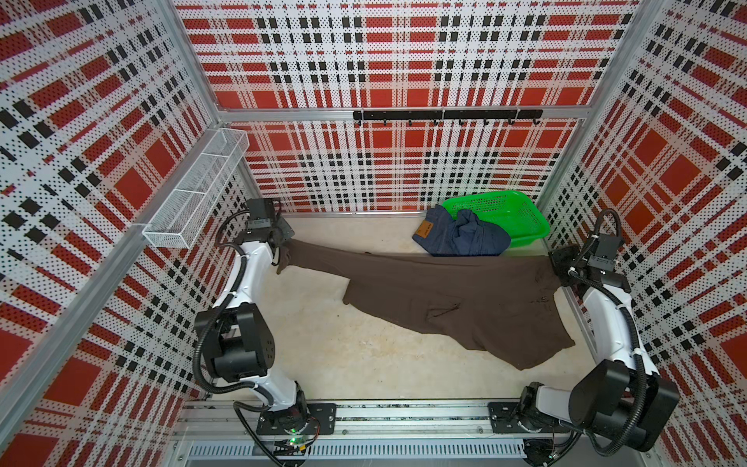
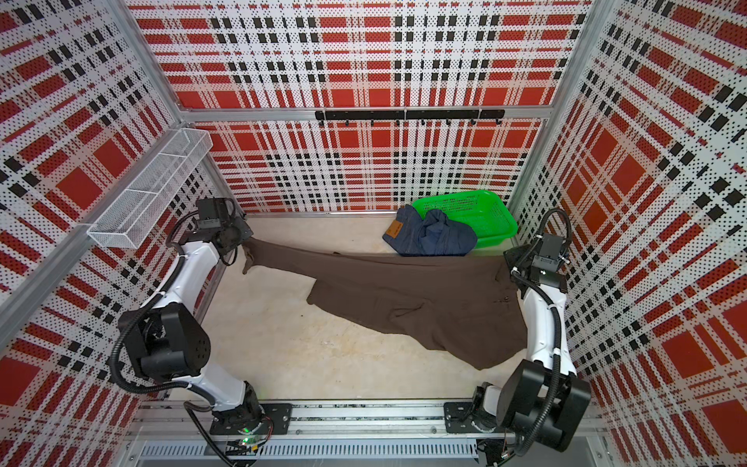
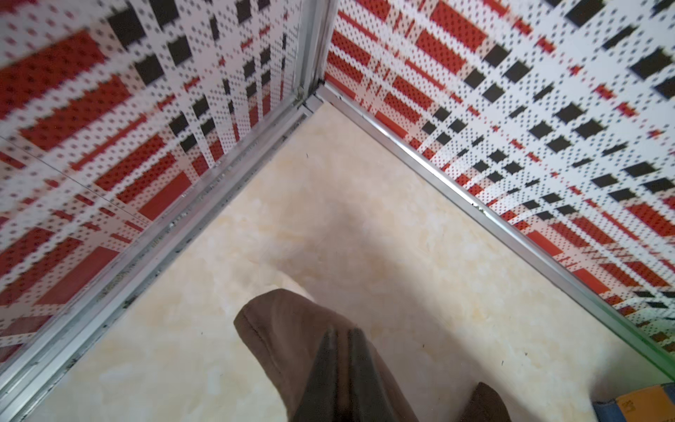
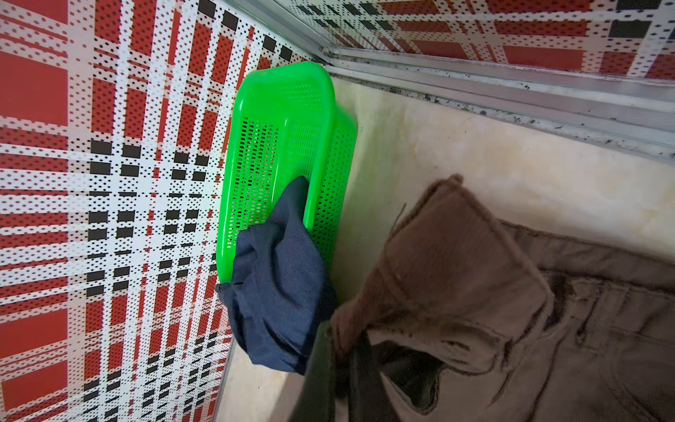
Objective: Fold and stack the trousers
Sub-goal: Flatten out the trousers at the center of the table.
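Brown pair (image 1: pixel 456 299); denim (image 1: pixel 465 238) partly in basket (image 1: pixel 519 214)

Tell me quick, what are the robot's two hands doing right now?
The left gripper is shut on the brown trousers, at a leg end.
The right gripper is shut on the same trousers, at the waistband.
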{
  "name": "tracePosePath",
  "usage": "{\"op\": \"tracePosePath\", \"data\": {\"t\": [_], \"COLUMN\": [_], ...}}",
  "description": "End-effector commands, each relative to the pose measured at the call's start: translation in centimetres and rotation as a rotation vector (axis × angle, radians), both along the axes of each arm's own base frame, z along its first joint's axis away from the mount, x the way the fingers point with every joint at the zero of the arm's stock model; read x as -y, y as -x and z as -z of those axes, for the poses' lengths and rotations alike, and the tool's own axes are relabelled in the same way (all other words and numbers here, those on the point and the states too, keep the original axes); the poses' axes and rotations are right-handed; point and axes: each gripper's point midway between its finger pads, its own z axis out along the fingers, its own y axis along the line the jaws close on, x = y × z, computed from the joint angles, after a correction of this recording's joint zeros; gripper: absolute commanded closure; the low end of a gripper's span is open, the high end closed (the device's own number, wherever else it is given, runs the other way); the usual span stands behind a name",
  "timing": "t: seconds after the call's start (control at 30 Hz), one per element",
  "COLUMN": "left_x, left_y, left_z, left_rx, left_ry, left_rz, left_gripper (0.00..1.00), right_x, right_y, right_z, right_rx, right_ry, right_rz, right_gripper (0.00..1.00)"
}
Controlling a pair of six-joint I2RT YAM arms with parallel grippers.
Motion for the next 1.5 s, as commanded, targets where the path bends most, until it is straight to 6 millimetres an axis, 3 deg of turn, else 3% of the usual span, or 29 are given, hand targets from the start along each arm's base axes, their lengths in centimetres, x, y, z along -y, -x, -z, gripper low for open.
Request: {"op": "tracePosePath", "data": {"t": [0.0, 0.1, 0.2, 0.33, 0.43, 0.6, 0.77, 0.8, 0.87, 0.9, 0.97, 1.1, 1.23, 1.3, 1.37, 1.47], "left_x": [-1.0, -0.1, 1.2, 3.3, 4.2, 4.3, 4.4, 4.5, 4.7, 4.7, 4.7, 4.4, 4.5, 5.0, 6.2, 9.1], "left_y": [-2.0, -5.7, -9.5, -13.4, -15.0, -16.3, -17.0, -17.2, -17.5, -17.6, -17.6, -16.7, -13.9, -11.5, -9.0, -5.1], "left_z": [-1.3, 0.1, 3.7, 8.9, 11.2, 12.0, 11.9, 11.7, 11.2, 10.9, 9.7, 5.6, 0.5, -1.3, -1.8, -0.1], "left_rx": [0.021, -0.022, -0.096, -0.165, -0.183, -0.174, -0.153, -0.143, -0.121, -0.111, -0.087, -0.031, 0.037, 0.063, 0.074, 0.043], "left_ry": [-0.042, -0.041, -0.017, 0.024, 0.052, 0.056, 0.07, 0.075, 0.087, 0.094, 0.094, 0.065, 0.025, 0.012, 0.006, -0.001], "left_rz": [0.006, 0.048, 0.094, 0.14, 0.152, 0.15, 0.157, 0.159, 0.163, 0.164, 0.164, 0.15, 0.138, 0.137, 0.157, 0.207], "left_gripper": [1.0, 1.0, 1.0, 1.0, 1.0, 1.0, 1.0, 0.97, 0.83, 0.73, 0.53, 0.36, 0.27, 0.25, 0.25, 0.24], "right_x": [1.9, 2.8, 3.3, 3.2, 2.8, 2.4, 2.3, 2.3, 2.2, 2.1, 1.8, 1.4, 1.0, 0.6, 0.0, -1.2], "right_y": [-2.1, -4.5, -7.0, -9.8, -11.2, -11.9, -12.6, -12.7, -13.0, -13.1, -13.3, -13.1, -11.8, -10.6, -9.3, -6.8], "right_z": [-3.2, -3.3, -2.2, 0.9, 3.1, 4.8, 5.1, 5.0, 5.0, 5.1, 5.2, 4.4, 1.9, 0.5, -0.5, -1.5], "right_rx": [0.079, 0.077, 0.053, -0.007, -0.04, -0.059, -0.06, -0.057, -0.054, -0.054, -0.054, -0.04, -0.018, -0.014, -0.016, -0.023], "right_ry": [0.033, 0.025, 0.009, -0.03, -0.061, -0.073, -0.082, -0.083, -0.087, -0.09, -0.101, -0.095, -0.052, -0.016, 0.019, 0.068], "right_rz": [0.044, 0.055, 0.058, 0.04, 0.025, 0.026, 0.02, 0.021, 0.02, 0.017, 0.007, -0.002, -0.021, -0.037, -0.054, -0.079], "right_gripper": [1.0, 1.0, 1.0, 1.0, 1.0, 1.0, 1.0, 1.0, 1.0, 0.95, 0.84, 0.67, 0.49, 0.41, 0.36, 0.31]}}
